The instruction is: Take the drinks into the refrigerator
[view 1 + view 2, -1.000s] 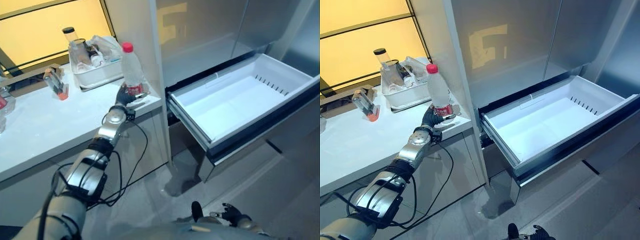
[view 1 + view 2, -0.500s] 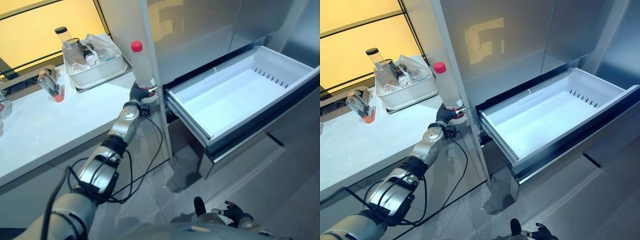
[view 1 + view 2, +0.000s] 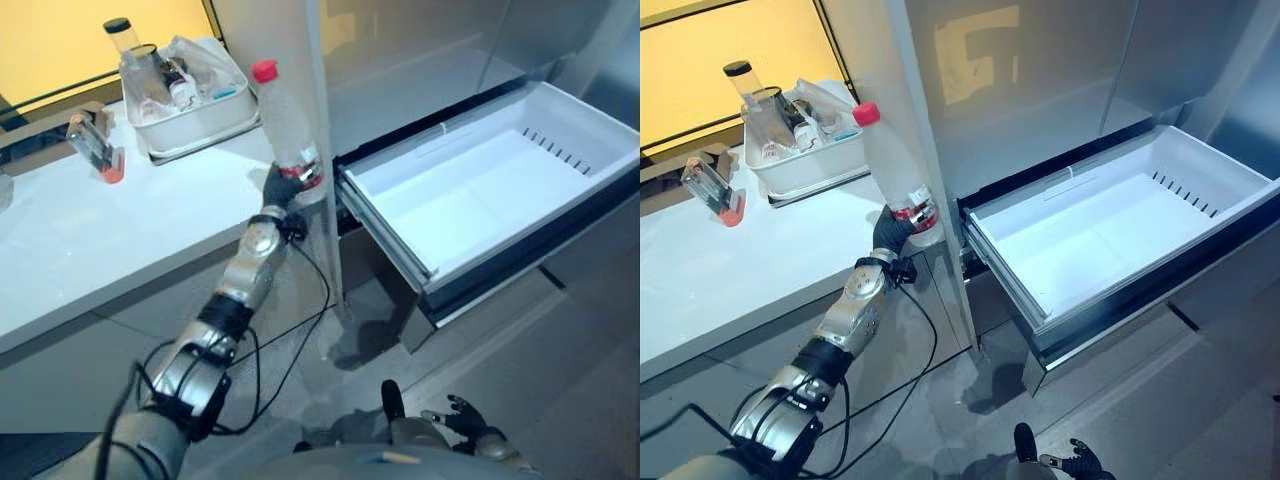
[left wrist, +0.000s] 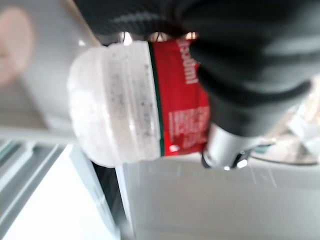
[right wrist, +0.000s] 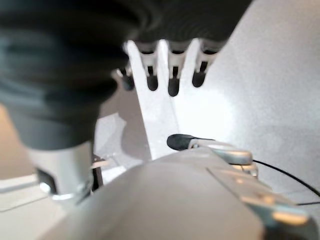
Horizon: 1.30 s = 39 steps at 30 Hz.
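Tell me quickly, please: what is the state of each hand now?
Left hand: shut on the water bottle, held off the counter.
Right hand: open, fingers relaxed, holding nothing.

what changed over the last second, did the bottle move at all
Yes. The left hand, now shut round the water bottle, lifted it off the white counter and carried it toward the refrigerator; it now hangs tilted past the counter's edge, short of the open drawer. The drawer stayed open and empty, the white tub stayed on the counter, and the right hand stayed low and open.
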Motion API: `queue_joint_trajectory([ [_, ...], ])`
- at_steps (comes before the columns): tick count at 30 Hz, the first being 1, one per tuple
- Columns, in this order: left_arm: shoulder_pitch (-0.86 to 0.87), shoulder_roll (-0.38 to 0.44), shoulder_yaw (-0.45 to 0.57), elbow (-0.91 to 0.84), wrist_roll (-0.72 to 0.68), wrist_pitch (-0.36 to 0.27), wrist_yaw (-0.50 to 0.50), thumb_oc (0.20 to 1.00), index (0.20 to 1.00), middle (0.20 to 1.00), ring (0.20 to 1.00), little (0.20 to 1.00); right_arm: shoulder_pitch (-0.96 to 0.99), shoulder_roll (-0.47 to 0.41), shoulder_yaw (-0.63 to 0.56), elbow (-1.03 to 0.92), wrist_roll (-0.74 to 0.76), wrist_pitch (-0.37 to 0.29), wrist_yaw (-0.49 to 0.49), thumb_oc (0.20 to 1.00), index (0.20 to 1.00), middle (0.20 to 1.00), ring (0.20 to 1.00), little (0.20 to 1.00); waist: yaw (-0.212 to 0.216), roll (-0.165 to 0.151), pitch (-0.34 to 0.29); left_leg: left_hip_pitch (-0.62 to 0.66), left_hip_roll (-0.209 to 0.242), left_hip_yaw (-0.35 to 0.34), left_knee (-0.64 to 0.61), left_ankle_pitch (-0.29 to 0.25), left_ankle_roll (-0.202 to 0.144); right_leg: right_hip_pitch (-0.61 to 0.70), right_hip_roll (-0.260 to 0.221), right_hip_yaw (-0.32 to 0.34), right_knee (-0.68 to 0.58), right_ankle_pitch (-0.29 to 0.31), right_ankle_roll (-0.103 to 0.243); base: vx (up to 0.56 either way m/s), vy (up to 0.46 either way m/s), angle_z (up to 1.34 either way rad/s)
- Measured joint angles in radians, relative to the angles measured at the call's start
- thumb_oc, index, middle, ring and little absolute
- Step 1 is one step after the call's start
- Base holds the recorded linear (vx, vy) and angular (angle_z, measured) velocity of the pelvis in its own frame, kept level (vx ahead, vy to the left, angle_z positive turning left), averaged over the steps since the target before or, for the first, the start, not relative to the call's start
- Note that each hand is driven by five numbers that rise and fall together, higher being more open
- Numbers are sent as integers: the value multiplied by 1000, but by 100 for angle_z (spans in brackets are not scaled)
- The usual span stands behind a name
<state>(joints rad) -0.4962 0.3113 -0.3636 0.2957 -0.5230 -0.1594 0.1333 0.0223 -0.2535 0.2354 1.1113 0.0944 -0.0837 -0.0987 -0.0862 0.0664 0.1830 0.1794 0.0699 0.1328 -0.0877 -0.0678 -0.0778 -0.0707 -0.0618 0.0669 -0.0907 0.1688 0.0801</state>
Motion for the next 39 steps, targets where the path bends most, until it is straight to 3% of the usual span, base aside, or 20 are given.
queue_joint_trajectory([
  [1,93,25,-4,-86,0,0,-36,200,200,200,200,200,4,11,-20,-7,13,-2,0,1000,1000,1000,1000,1000,-13,0,4,3,1,1,0,0,0,0,2,1,0,0,0,0,0,0],
  [3,168,34,-26,-107,0,19,-74,200,200,200,200,200,6,4,-39,-2,32,-3,2,1000,1000,1000,1000,1000,7,2,14,1,1,-2,0,0,0,0,1,0,0,-1,0,-34,8,-1],
  [8,498,73,14,-201,-2,55,-127,200,200,200,200,200,23,17,-156,0,100,-20,-4,1000,1000,1000,1000,1000,4,-1,35,2,9,-1,0,0,0,-1,11,0,0,-5,-4,-5,7,-1],
  [9,537,87,28,-208,-1,64,-137,200,200,200,200,200,33,14,-179,-8,121,-21,-4,1000,1000,1000,1000,1000,25,-4,44,2,10,-1,0,1,-1,-1,11,-1,0,-4,-6,0,0,0],
  [11,690,117,111,-288,-2,66,-165,200,200,200,200,200,63,10,-270,-101,170,-42,-9,1000,1000,1000,1000,1000,20,-7,48,4,11,-1,0,0,-1,0,13,0,0,-3,-7,0,0,0],
  [14,713,145,136,-293,-2,66,-185,200,200,200,200,200,91,-23,-339,-169,226,-70,-33,1000,1000,1000,1000,1000,51,-8,48,7,10,-5,0,0,0,7,11,-1,0,-4,-6,37,28,9],
  [19,710,142,152,-358,-2,65,-229,200,200,200,200,200,78,-41,-481,-376,323,-132,-112,1000,1000,1000,1000,1000,44,-11,44,21,5,-8,-4,-5,6,28,7,0,0,-6,-2,8,17,0],
  [20,709,122,152,-380,-2,62,-238,200,200,200,200,200,117,-42,-503,-535,322,-146,-133,1000,1000,1000,1000,1000,44,-8,43,20,4,-7,-2,-5,7,25,5,3,0,-6,-1,0,0,0],
  [22,699,108,151,-387,-1,62,-249,200,200,200,200,200,98,-52,-513,-649,309,-163,-159,1000,1000,1000,1000,1000,37,-11,38,22,5,-7,0,-2,1,28,7,5,0,-2,-6,-16,7,-1],
  [27,686,51,154,-386,7,63,-244,200,200,200,200,200,86,-73,-556,-1145,178,-201,-218,1000,1000,1000,1000,1000,15,-6,16,23,3,-7,0,-2,1,29,8,5,0,-2,-6,0,0,0],
  [31,686,32,169,-385,45,63,-229,200,200,200,200,200,52,-79,-557,-1425,96,-216,-187,1000,1000,1000,1000,1000,20,-13,-9,37,1,-5,0,-1,0,35,10,5,0,3,-8,0,0,0],
  [36,689,20,233,-373,78,63,-211,200,200,200,200,200,53,-100,-537,-1474,70,-212,-123,1000,1000,1000,1000,1000,23,-35,-48,37,-2,-3,-1,-3,4,38,6,5,3,-4,-1,-6,3,-1],
  [39,688,20,248,-354,83,63,-202,200,200,200,200,200,48,-126,-526,-1570,64,-195,-75,1000,1000,1000,1000,1000,23,-32,-51,37,-2,-2,-1,-3,8,31,4,6,14,-6,2,-5,1,-1],
])
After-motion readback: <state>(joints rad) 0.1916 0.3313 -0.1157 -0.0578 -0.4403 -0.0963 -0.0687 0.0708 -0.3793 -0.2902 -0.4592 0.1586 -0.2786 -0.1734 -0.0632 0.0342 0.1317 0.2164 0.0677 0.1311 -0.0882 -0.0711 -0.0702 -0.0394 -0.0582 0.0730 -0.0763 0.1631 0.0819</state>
